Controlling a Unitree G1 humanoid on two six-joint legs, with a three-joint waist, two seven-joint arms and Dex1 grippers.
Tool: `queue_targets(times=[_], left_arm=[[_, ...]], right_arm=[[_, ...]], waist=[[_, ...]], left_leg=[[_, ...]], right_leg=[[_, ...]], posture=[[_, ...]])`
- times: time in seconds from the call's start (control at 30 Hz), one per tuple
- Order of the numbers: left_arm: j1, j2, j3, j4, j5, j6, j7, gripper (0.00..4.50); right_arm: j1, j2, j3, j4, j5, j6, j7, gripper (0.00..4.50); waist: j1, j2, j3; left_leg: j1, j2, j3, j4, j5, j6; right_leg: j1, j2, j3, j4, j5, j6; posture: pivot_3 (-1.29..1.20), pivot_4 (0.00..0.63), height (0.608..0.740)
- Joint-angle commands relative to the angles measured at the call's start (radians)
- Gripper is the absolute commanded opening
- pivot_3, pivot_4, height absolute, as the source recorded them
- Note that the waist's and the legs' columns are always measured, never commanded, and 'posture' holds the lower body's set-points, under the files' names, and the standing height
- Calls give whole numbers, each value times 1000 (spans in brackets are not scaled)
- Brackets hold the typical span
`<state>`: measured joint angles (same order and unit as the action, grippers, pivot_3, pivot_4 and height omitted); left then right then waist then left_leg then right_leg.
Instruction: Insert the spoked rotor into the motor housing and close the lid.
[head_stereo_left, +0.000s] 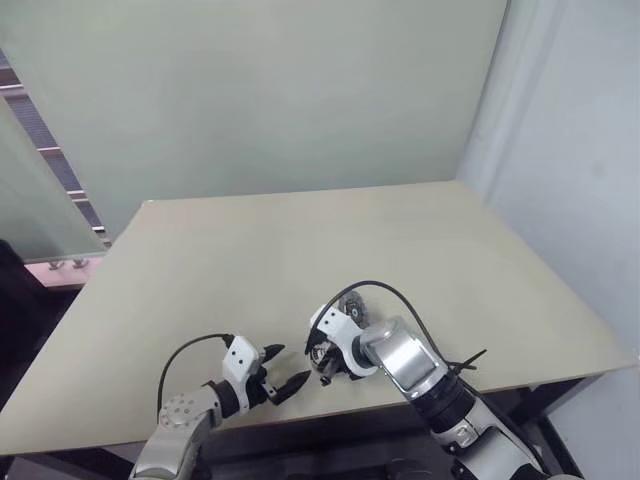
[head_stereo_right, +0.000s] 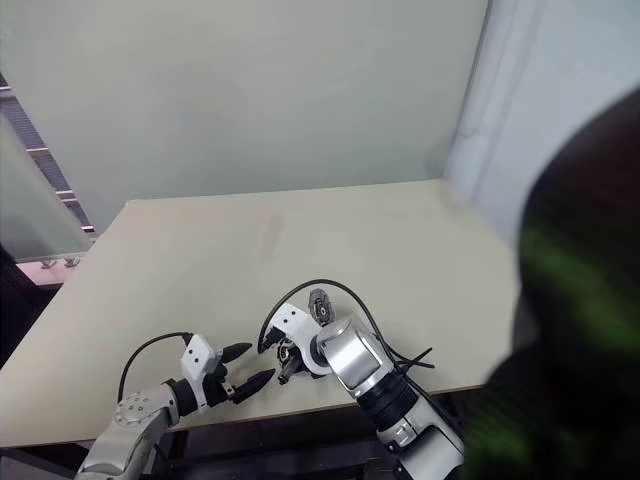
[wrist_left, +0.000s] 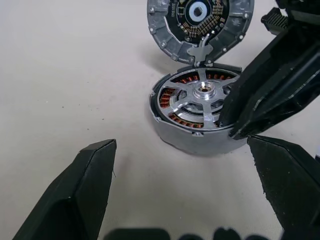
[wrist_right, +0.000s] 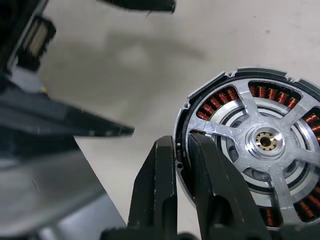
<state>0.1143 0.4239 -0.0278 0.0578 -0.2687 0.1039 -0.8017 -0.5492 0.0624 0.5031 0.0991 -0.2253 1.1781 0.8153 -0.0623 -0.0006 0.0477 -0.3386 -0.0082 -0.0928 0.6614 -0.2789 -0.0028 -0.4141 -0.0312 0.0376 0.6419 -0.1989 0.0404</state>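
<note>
your right gripper (wrist_right: 182, 165) pinched the rim of the housing (wrist_left: 197, 137), rotor (wrist_left: 202, 95) seated inside, near table (head_stereo_left: 300, 250) edge. your left gripper (wrist_left: 185, 200) stood wide just left; lid (wrist_left: 200, 25) lay beyond.

Shiny metal spoked rotor (wrist_left: 200, 107) with copper windings; matt beige table (head_stereo_left: 300, 260).

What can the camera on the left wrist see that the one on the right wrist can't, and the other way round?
Left wrist view: the lid lying just beyond the spoked rotor, and the open left hand. Right wrist view: up close, the right hand pinching the motor housing's rim. Both: the copper windings and silver spokes of the spoked rotor, sitting on the table.
</note>
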Motion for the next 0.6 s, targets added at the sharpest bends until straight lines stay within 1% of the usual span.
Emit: queue_targets(times=[0.03, 0.17, 0.37, 0.6], left_arm=[[0, 7, 28, -15, -9, -20, 6, 4500], [13, 16, 43, -22, -14, -16, 10, 4500], [21, 24, 63, -29, -19, -8, 17, 4500], [28, 29, 77, -36, -22, -1, 19, 4500]], right_arm=[[-18, 40, -51, 17, 56, 11, -73, 87], [-17, 59, -75, 23, 103, 19, -125, 87], [-30, -3, 11, 6, 139, -38, -125, 87], [-40, -54, 62, -31, 187, -67, -123, 2485]], waist=[[-9, 0, 0], [-18, 1, 0], [-19, 1, 1], [-18, 0, 0]], left_leg=[[0, 0, 0, 0, 0, 0], [-1, 0, 0, 0, 0, 0], [-2, 0, 1, 0, 0, 0], [-4, 0, 1, -1, 0, 0]], right_leg=[[0, 0, 0, 0, 0, 0], [-4, 0, -1, 0, 0, 0], [-6, 0, 0, 0, 0, 0], [-9, 0, 0, 0, 0, 0]], posture=[[0, 0, 740], [0, 0, 740], [0, 0, 740], [0, 0, 740]])
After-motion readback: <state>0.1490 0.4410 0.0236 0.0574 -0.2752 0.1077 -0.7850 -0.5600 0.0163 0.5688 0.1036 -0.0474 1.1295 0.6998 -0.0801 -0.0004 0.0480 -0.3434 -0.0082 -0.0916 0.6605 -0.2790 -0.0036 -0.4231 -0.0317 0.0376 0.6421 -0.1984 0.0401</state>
